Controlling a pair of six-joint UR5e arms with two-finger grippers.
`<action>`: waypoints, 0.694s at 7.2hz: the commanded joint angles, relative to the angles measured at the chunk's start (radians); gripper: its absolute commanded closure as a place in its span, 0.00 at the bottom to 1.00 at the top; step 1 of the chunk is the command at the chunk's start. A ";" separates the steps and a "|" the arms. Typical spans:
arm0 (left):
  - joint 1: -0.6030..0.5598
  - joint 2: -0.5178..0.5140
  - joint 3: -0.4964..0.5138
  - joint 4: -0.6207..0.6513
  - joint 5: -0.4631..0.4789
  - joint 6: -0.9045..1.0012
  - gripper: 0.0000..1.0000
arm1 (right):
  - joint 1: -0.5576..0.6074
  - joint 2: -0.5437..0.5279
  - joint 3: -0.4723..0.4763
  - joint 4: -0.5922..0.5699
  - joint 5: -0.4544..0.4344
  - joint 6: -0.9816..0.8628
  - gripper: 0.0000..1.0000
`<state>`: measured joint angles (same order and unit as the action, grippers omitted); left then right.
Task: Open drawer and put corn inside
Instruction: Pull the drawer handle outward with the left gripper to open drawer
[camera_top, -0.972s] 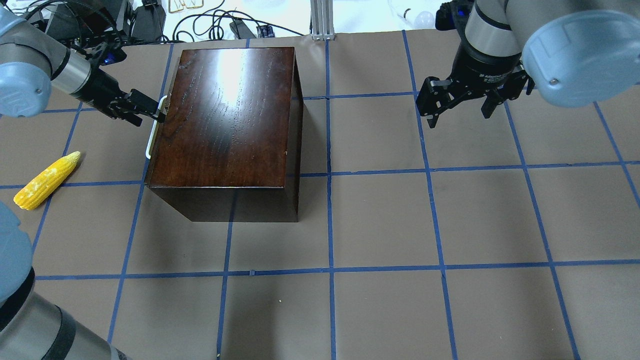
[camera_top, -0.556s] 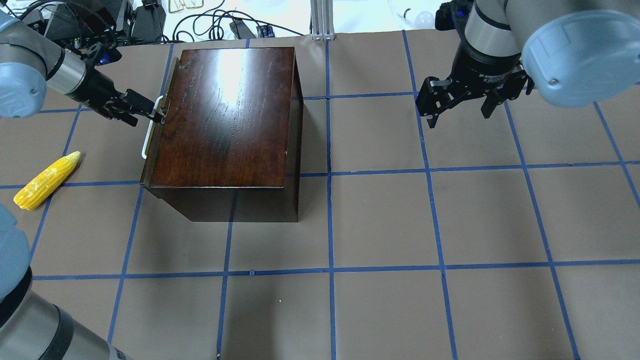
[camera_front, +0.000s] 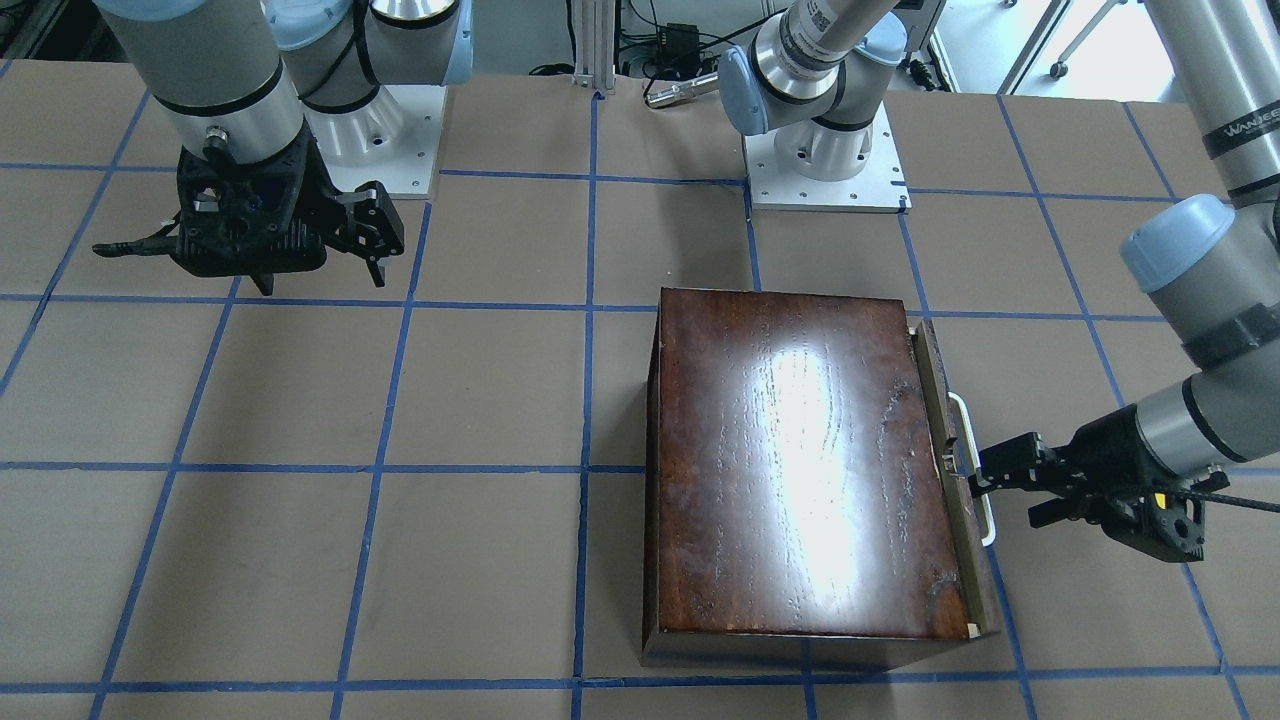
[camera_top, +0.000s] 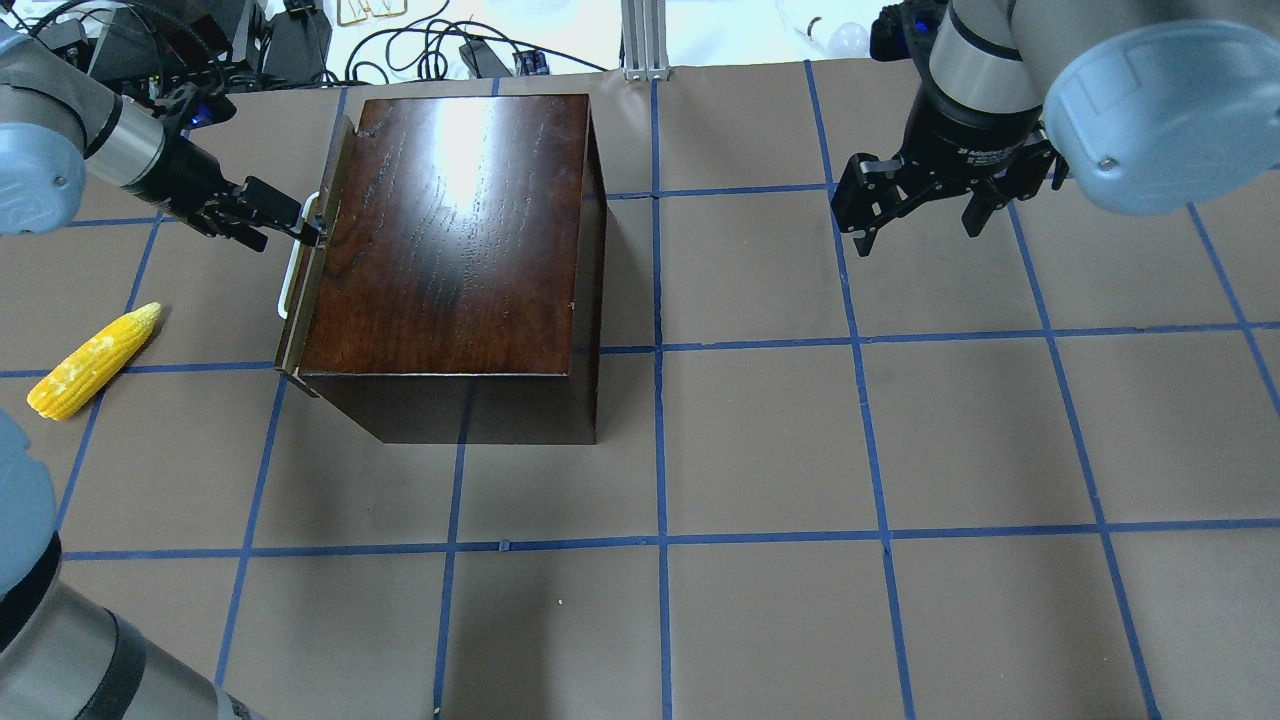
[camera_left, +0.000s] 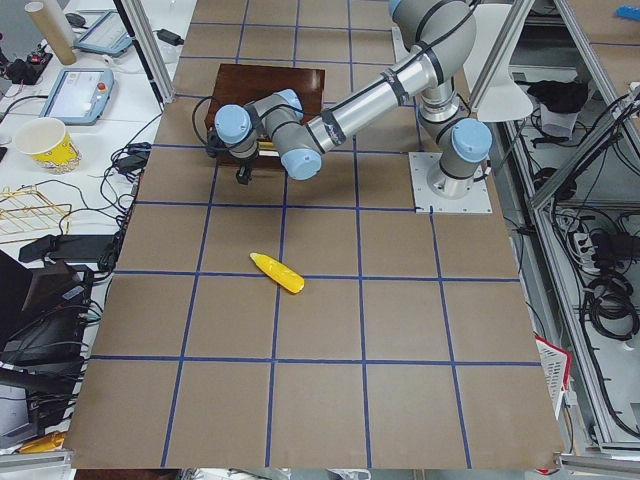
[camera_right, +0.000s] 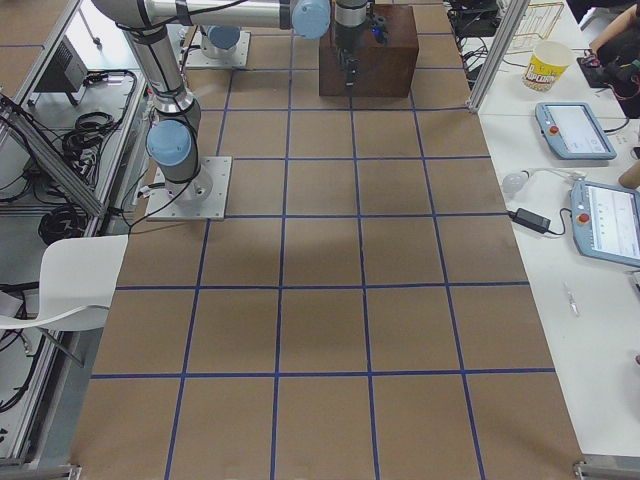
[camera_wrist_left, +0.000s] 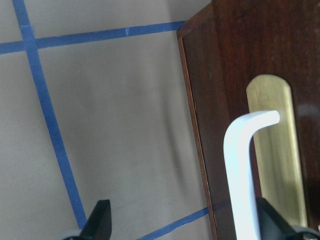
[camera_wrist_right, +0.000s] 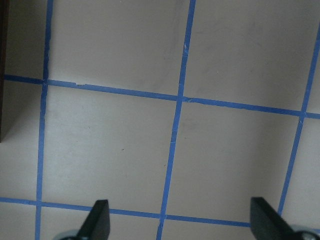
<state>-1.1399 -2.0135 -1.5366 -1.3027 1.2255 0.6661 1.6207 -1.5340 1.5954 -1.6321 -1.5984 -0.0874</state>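
Overhead exterior | left claw (camera_top: 292, 232) spread, one finger (camera_wrist_left: 272, 225) hooked behind white handle (camera_top: 290, 270) | drawer (camera_top: 305, 290) slightly open from box (camera_top: 450, 230) | corn (camera_top: 95, 362) lying on tabletop (camera_top: 800, 450), well apart, left of box | right claw (camera_top: 920, 235) spread above tabletop

We see tabletop (camera_top: 900, 440) flat grey-brown, w/ blue tape grid (camera_top: 660, 440) in squares, edge to edge. Box (camera_top: 450, 230): glossy dark red-brown, fine wood grain, white glare streak on top. Drawer (camera_wrist_left: 200, 125) front same dark brown; handle (camera_wrist_left: 240, 170) white, on brass-gold plate (camera_wrist_left: 280, 150). Corn (camera_top: 92, 362), on tabletop's left part: yellow, paler patches mid-cob. Left gripper (camera_front: 1005, 500) & right gripper (camera_top: 920, 238) black; arms (camera_top: 1150, 100) silver-grey w/ pale blue caps.
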 joint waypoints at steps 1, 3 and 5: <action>0.000 -0.001 0.001 0.000 0.023 0.001 0.00 | -0.002 0.000 0.002 0.000 0.000 0.000 0.00; 0.021 0.004 0.001 -0.001 0.022 0.001 0.00 | 0.001 0.000 0.000 0.000 0.000 0.000 0.00; 0.037 0.004 0.003 -0.001 0.025 0.003 0.00 | 0.001 0.000 0.000 0.000 0.000 0.000 0.00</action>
<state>-1.1116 -2.0097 -1.5351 -1.3044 1.2486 0.6682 1.6202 -1.5344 1.5954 -1.6321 -1.5984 -0.0874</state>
